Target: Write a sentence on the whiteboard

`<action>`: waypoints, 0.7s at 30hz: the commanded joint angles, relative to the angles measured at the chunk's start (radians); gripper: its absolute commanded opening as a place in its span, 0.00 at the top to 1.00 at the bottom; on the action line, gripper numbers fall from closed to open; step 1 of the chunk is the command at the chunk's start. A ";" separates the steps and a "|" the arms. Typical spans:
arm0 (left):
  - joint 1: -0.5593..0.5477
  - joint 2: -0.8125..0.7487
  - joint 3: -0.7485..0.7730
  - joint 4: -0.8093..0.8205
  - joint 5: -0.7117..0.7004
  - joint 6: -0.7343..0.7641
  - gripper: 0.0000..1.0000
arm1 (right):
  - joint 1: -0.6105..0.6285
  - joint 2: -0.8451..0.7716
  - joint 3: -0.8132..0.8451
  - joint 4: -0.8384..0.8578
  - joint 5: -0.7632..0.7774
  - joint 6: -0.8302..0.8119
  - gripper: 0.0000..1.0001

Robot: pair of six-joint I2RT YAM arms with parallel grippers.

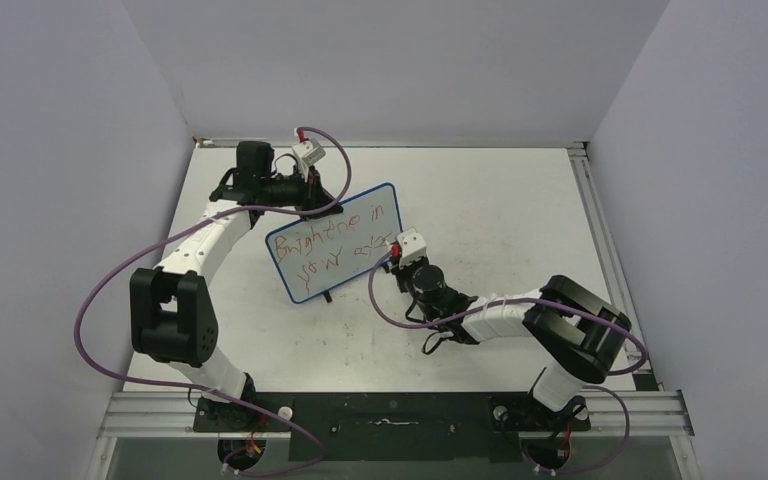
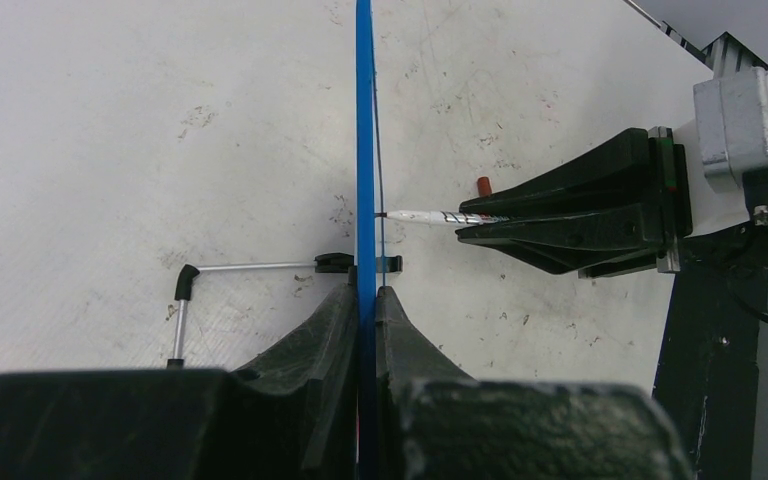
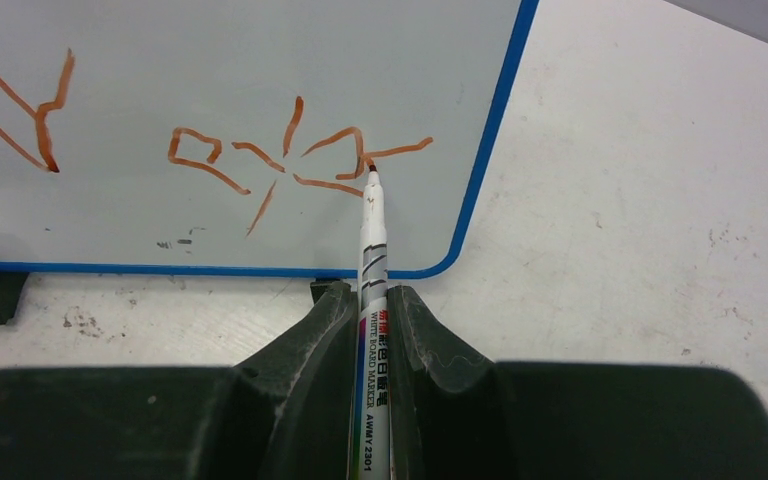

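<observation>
Whiteboard [image 1: 332, 245] pinched by left claw [image 2: 365, 295]; right claw [image 3: 365, 295] pinches "WHITE BOARD MARKER" pen [image 3: 372, 230].

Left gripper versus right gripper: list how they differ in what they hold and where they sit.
The left gripper clamps the blue edge of the whiteboard; the right gripper clamps a marker. The left gripper lines up edge-on with the board; the right gripper faces its written side, with the marker tip on the last stroke of the sentence. Both are black and shut.
</observation>
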 commanded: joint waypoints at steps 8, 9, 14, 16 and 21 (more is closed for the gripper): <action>-0.026 0.019 -0.034 -0.156 0.024 0.004 1.00 | -0.038 0.024 -0.004 -0.028 0.059 0.059 0.95; -0.026 0.020 -0.035 -0.156 0.024 0.004 1.00 | -0.039 0.026 -0.004 -0.029 0.053 0.060 0.95; -0.026 0.020 -0.036 -0.156 0.024 0.003 1.00 | -0.030 0.039 0.003 -0.037 0.012 0.063 0.95; -0.025 0.020 -0.035 -0.155 0.024 0.003 1.00 | -0.017 0.044 0.002 -0.035 0.006 0.063 0.95; -0.024 0.019 -0.035 -0.156 0.023 0.003 1.00 | 0.030 0.060 0.006 -0.038 0.012 0.069 0.95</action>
